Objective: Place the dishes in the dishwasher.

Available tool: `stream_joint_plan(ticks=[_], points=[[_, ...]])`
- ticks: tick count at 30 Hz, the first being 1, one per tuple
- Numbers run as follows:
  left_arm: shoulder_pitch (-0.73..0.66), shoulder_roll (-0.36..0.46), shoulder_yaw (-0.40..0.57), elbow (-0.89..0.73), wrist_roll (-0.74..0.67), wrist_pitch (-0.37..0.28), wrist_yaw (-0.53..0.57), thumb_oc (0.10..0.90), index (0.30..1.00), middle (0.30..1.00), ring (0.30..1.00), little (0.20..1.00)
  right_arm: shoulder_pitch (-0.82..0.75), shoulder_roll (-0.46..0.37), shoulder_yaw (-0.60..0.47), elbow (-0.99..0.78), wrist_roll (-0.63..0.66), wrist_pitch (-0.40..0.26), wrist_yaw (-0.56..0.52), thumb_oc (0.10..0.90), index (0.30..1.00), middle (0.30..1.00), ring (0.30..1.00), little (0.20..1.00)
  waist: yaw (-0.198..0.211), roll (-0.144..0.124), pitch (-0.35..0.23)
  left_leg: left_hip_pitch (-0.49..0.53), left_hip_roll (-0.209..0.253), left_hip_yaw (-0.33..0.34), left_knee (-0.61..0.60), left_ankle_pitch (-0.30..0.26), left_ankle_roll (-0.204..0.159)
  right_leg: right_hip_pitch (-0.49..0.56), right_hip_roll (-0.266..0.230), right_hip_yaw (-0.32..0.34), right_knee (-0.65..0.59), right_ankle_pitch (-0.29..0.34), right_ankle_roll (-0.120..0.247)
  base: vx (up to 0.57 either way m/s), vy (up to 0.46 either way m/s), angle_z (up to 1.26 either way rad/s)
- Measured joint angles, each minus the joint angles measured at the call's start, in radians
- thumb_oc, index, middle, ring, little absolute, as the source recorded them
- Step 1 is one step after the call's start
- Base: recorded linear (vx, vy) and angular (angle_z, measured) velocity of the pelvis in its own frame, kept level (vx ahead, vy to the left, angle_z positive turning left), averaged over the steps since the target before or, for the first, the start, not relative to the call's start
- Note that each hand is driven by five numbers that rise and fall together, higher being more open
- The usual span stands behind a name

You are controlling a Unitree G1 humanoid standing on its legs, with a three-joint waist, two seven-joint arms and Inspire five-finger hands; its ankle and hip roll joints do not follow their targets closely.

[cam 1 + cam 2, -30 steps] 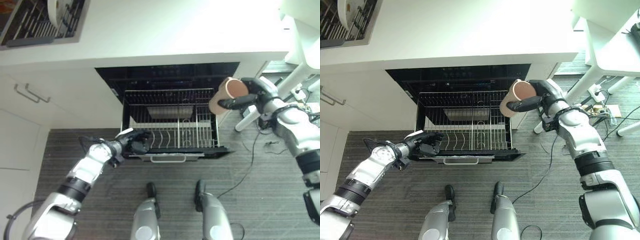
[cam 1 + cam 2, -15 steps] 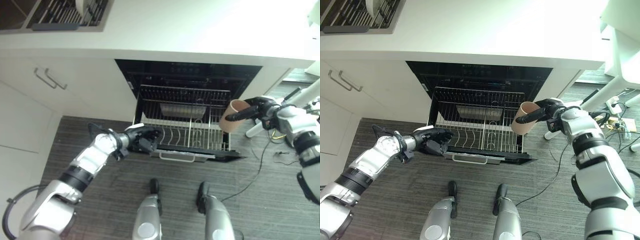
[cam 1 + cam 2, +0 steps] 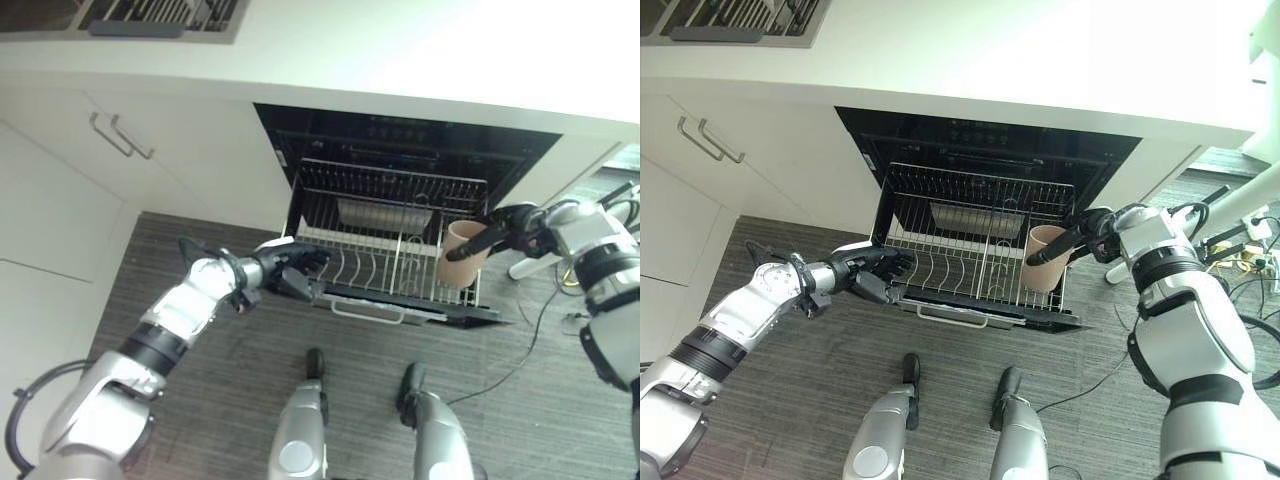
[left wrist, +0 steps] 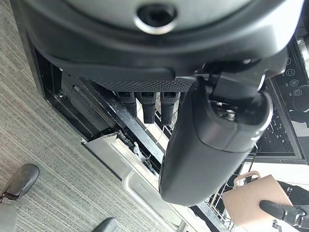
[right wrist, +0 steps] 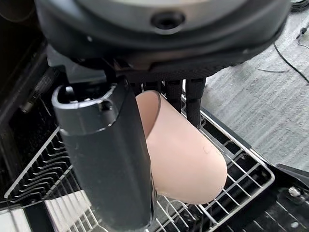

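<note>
Our right hand (image 3: 1102, 222) pinches the cup (image 3: 1044, 257) over the rack (image 3: 970, 235); left hand (image 3: 872, 274) curls on its front edge

The left arm reaches forward from the near left, bent at the elbow, and its dark left hand (image 3: 285, 273) sits at the near left corner of the pulled-out rack with fingers curled loosely and nothing seen in them. The right arm comes in from the right side with the forearm stretched leftward. Its dark right hand (image 3: 1089, 226) is closed on a tan cylindrical cup (image 5: 181, 147), thumb along one side and fingers (image 5: 193, 96) behind the rim.
</note>
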Motion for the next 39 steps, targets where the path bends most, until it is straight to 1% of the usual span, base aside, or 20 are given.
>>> stream_joint_plan(ticks=[3, 6, 9, 14, 18, 22, 24, 27, 31, 33, 36, 37, 38, 39], points=[[-0.006, 0.001, 0.000, -0.005, 0.000, -0.001, 0.000, 0.800, 0.900, 0.900, 0.900, 0.900, 0.000, 0.000, 0.001, 0.000, -0.036, 0.007, 0.001, 0.800, 0.900, 0.900, 0.900, 0.900, 0.007, -0.004, 0.002, -0.005, 0.000, -0.007, 0.000, 0.003, 0.000, 0.001, 0.000, -0.012, 0.000, 0.000, 0.000, -0.02, -0.030, 0.06], [-0.006, 0.011, 0.000, -0.019, 0.000, -0.001, -0.001, 0.800, 0.900, 0.900, 0.900, 0.900, -0.001, 0.004, 0.002, -0.001, -0.035, 0.007, -0.018, 0.800, 0.900, 0.900, 0.900, 0.900, 0.007, -0.012, 0.007, -0.006, 0.000, -0.010, 0.000, 0.003, 0.000, 0.002, -0.001, -0.011, -0.001, 0.000, 0.000, 0.00, -0.004, 0.02], [-0.006, 0.026, 0.000, -0.021, 0.000, -0.004, -0.012, 0.800, 0.900, 0.900, 0.900, 0.900, -0.005, 0.008, 0.002, -0.001, -0.035, 0.005, -0.045, 0.800, 0.900, 0.900, 0.900, 0.900, 0.007, -0.013, 0.008, -0.006, 0.000, -0.009, 0.000, 0.003, 0.000, 0.002, -0.001, -0.012, -0.002, 0.000, 0.000, 0.00, 0.000, 0.00], [-0.005, 0.034, 0.000, -0.020, 0.000, -0.013, -0.018, 0.800, 0.900, 0.900, 0.900, 0.900, -0.009, 0.008, 0.003, -0.003, -0.036, -0.025, -0.071, 0.800, 0.900, 0.900, 0.900, 0.900, 0.006, -0.013, 0.008, -0.007, 0.001, -0.009, 0.000, 0.003, 0.000, 0.002, 0.000, -0.012, -0.003, 0.000, 0.000, -0.02, -0.010, 0.00], [-0.004, 0.037, 0.000, -0.020, 0.000, -0.016, -0.018, 0.800, 0.900, 0.900, 0.900, 0.900, -0.034, 0.007, 0.008, -0.012, -0.018, -0.034, -0.130, 0.800, 0.900, 0.900, 0.900, 0.900, 0.006, -0.014, 0.008, -0.006, 0.002, -0.008, 0.000, 0.003, 0.000, 0.002, 0.001, -0.011, -0.004, 0.000, 0.000, 0.00, 0.000, 0.00], [0.002, 0.037, 0.002, -0.021, 0.000, -0.022, -0.016, 0.800, 0.900, 0.900, 0.900, 0.900, -0.046, 0.008, -0.011, -0.042, 0.017, -0.077, -0.235, 0.800, 0.900, 0.900, 0.900, 0.900, 0.006, -0.014, 0.008, -0.006, 0.002, -0.007, -0.001, 0.003, 0.000, 0.003, 0.001, -0.011, -0.005, 0.000, 0.000, 0.00, 0.000, 0.00], [0.004, 0.038, 0.002, -0.023, 0.000, -0.023, -0.013, 0.800, 0.900, 0.900, 0.900, 0.900, -0.052, 0.009, -0.011, -0.053, 0.046, -0.092, -0.251, 0.800, 0.900, 0.900, 0.900, 0.900, 0.007, -0.013, 0.008, -0.006, 0.002, -0.007, -0.001, 0.003, 0.000, 0.003, 0.001, -0.011, -0.005, 0.000, 0.000, 0.00, 0.031, 0.01], [0.009, 0.039, 0.002, -0.027, -0.001, -0.028, -0.006, 0.800, 0.900, 0.900, 0.900, 0.900, -0.055, 0.008, -0.010, -0.066, 0.056, -0.103, -0.273, 0.800, 0.900, 0.900, 0.900, 0.900, 0.005, -0.013, 0.008, -0.006, 0.001, -0.006, -0.001, 0.003, 0.000, 0.003, 0.000, -0.011, -0.005, 0.000, 0.000, 0.00, 0.000, 0.00], [0.027, 0.047, 0.004, -0.032, -0.033, -0.040, 0.018, 0.800, 0.900, 0.900, 0.900, 0.900, -0.058, -0.007, -0.011, -0.141, 0.093, -0.110, -0.324, 0.800, 0.900, 0.900, 0.900, 0.900, 0.002, -0.013, 0.008, -0.006, 0.001, -0.005, -0.001, 0.003, 0.000, 0.003, 0.000, -0.009, -0.005, 0.000, 0.000, 0.00, 0.000, 0.00], [0.048, 0.047, 0.014, -0.047, -0.036, -0.046, 0.035, 0.800, 0.900, 0.900, 0.900, 0.900, -0.062, -0.032, -0.009, -0.213, 0.106, -0.111, -0.351, 0.800, 0.900, 0.900, 0.900, 0.900, 0.000, -0.013, 0.008, -0.005, 0.001, -0.004, -0.001, 0.002, 0.001, 0.003, -0.001, -0.009, -0.006, 0.000, 0.000, 0.02, 0.042, 0.00], [0.103, 0.052, 0.050, -0.076, -0.038, -0.063, 0.066, 0.800, 0.900, 0.900, 0.900, 0.900, -0.062, -0.039, -0.005, -0.242, 0.133, -0.106, -0.349, 0.800, 0.900, 0.900, 0.900, 0.900, -0.014, -0.012, 0.008, -0.004, 0.000, -0.002, -0.003, 0.002, 0.001, 0.003, -0.001, -0.008, -0.007, 0.000, 0.000, 0.04, 0.056, -0.01], [0.135, 0.052, 0.066, -0.096, -0.040, -0.070, 0.093, 0.800, 0.900, 0.900, 0.900, 0.900, -0.035, -0.051, -0.038, -0.304, 0.184, -0.094, -0.365, 0.800, 0.900, 0.900, 0.900, 0.900, -0.025, -0.012, 0.008, -0.002, 0.000, 0.000, -0.003, 0.001, 0.002, 0.003, -0.001, -0.005, -0.007, 0.001, 0.000, 0.07, 0.080, -0.04], [0.183, 0.049, 0.094, -0.117, -0.045, -0.086, 0.123, 0.800, 0.900, 0.900, 0.900, 0.900, 0.017, -0.069, -0.097, -0.396, 0.264, -0.092, -0.381, 0.800, 0.900, 0.900, 0.900, 0.900, -0.028, -0.012, 0.008, 0.002, 0.000, 0.003, -0.002, -0.001, 0.005, 0.008, 0.000, -0.004, -0.009, 0.001, 0.000, 0.05, 0.054, -0.07], [0.199, 0.044, 0.101, -0.118, -0.064, -0.089, 0.144, 0.800, 0.900, 0.900, 0.900, 0.900, 0.057, -0.067, -0.143, -0.433, 0.311, -0.085, -0.392, 0.800, 0.900, 0.900, 0.900, 0.900, -0.033, -0.012, 0.008, 0.009, 0.001, 0.006, -0.002, -0.003, 0.004, 0.011, 0.002, 0.002, -0.009, 0.001, 0.000, 0.03, 0.050, -0.05]])
